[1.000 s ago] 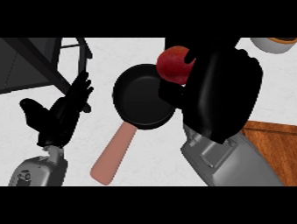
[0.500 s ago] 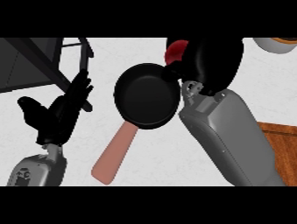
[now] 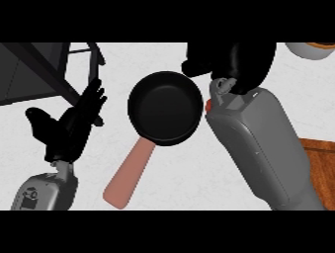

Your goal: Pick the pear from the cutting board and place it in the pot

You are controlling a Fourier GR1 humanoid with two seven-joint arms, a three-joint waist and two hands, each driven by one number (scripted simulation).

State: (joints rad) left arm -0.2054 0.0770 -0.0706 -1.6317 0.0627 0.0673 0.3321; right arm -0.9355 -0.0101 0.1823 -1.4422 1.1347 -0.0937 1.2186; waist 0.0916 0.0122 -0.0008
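**Placing step.** Right hand (image 3: 230, 64) lies at the far-right rim of the black frying pan (image 3: 165, 106); its grasp cannot be told. A red sliver, possibly the pear (image 3: 209, 105), shows just right of the rim. Best practice is to centre over the pan and lower before release. Left hand (image 3: 67, 126) rests open at left.

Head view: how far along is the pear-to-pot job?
Partly done, apparently: the visible corner of the cutting board carries no pear. In hand: the right hand hangs beyond the far rim of the pan; whether it holds the pear is hidden, only a red speck shows by its wrist. Left: the pan is empty, so placing remains. The left hand rests open at left.
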